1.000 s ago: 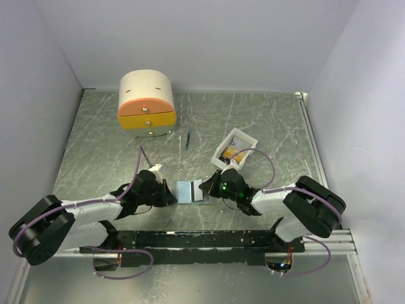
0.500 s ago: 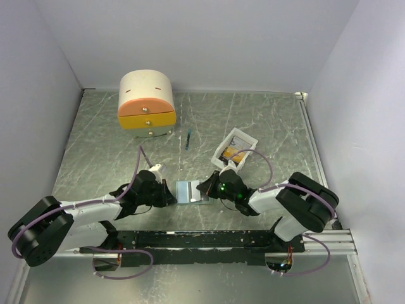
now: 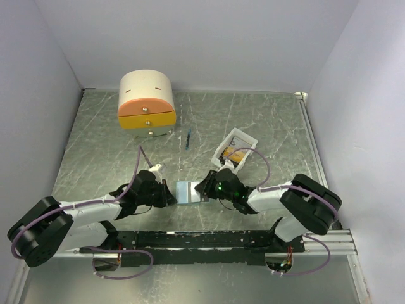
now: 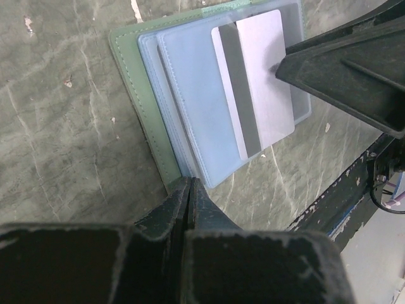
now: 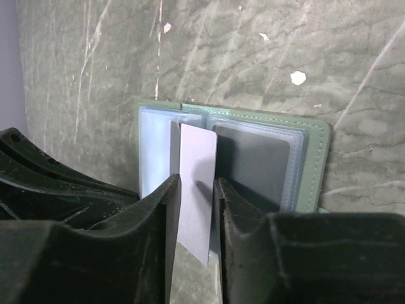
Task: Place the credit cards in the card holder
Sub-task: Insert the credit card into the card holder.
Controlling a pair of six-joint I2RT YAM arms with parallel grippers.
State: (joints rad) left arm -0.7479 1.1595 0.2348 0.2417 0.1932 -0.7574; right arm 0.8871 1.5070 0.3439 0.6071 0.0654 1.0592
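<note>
The card holder (image 3: 188, 191) lies open on the table, green cover (image 4: 136, 95) under clear blue-grey sleeves. My left gripper (image 3: 169, 193) is shut, its tips (image 4: 190, 183) pinching the holder's near edge. A pale credit card (image 4: 266, 76) with a grey stripe rests on the sleeves, partly over one pocket. My right gripper (image 3: 204, 190) straddles that card (image 5: 197, 152); its jaws (image 5: 196, 182) stand a little apart, with a gap beside the card. A gold-yellow card (image 3: 235, 154) lies in the white tray.
The white tray (image 3: 243, 133) sits just behind the right gripper. A cream-and-orange drawer box (image 3: 146, 103) stands at the back left, with a thin blue stick (image 3: 188, 139) to its right. The black mounting rail (image 3: 190, 239) runs along the near edge.
The right jaws, shut on the card before, have parted slightly. The right gripper has crept a little left over the holder. The left gripper has not moved.
</note>
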